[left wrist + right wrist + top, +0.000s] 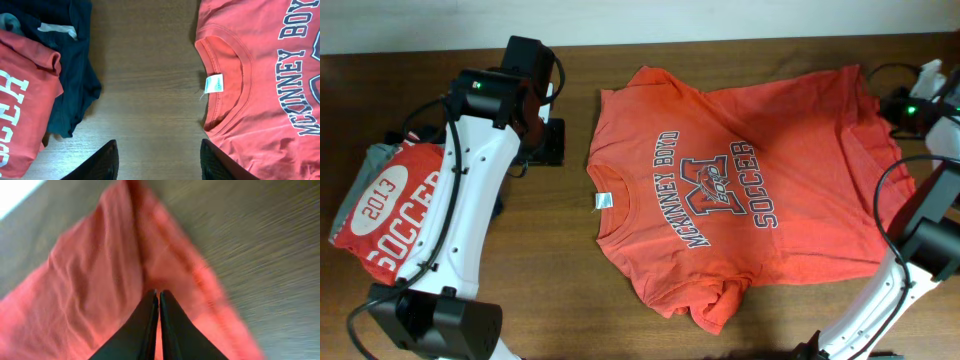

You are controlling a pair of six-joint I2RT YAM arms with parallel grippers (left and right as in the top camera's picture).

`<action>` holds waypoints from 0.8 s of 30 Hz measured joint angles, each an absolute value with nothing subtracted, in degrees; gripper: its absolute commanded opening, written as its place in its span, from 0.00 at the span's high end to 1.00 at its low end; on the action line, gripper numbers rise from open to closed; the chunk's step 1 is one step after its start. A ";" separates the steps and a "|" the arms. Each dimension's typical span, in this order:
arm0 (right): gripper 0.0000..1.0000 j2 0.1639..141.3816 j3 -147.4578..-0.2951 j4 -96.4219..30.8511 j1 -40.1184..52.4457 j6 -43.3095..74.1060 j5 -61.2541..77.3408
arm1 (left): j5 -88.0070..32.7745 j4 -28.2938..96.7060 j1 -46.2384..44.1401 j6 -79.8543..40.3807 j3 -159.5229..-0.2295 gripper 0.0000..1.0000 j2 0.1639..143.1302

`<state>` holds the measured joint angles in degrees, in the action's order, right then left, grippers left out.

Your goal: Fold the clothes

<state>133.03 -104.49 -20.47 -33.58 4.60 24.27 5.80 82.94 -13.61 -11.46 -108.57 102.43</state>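
Note:
The clothes, an orange-red T-shirt (740, 190) with a navy "McKinney Boyd Soccer" print, lie face up on the wooden table (550, 260), collar to the left. The white neck tag (604, 201) shows inside the collar. At the shirt's far right corner my right gripper (892, 100) is over the cloth; in the right wrist view its fingers (150, 325) meet with nothing between them and red fabric (100, 280) beneath them. My left gripper (159, 141) stands open over bare wood, just left of the collar and tag (214, 84), holding nothing.
A folded red shirt (395, 205) printed "2013 SOCCER" lies at the left edge on grey cloth (365, 170). A dark navy garment (70, 60) lies beside it. The left arm (470, 200) arches over that stack. The near sleeve (720, 300) is bunched.

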 measured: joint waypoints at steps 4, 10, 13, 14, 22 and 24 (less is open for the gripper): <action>0.67 133.03 -105.86 -22.90 -34.96 6.09 24.12 | 5.80 82.37 -13.61 -11.46 -108.57 0.47 102.43; 0.55 133.03 -106.02 -32.71 -34.17 5.17 24.32 | 5.82 81.52 -13.61 -11.42 -108.57 0.43 102.43; 0.54 133.03 -106.02 -33.95 -32.60 4.10 24.32 | 5.80 81.41 -13.61 -11.64 -108.57 0.43 102.43; 0.54 133.03 -106.02 -34.09 -32.03 4.01 24.34 | 5.80 81.36 -13.61 -11.64 -108.57 0.43 102.43; 0.54 133.05 -106.02 -34.13 -28.88 3.57 24.40 | 5.80 81.41 -13.61 -11.64 -108.57 0.42 102.43; 0.55 133.25 -106.02 -34.11 -28.69 3.51 23.77 | 5.80 81.43 -13.61 -11.62 -108.57 0.42 102.43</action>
<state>133.25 -106.02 -34.11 -28.69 3.51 23.77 5.80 81.43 -13.61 -11.62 -108.57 102.43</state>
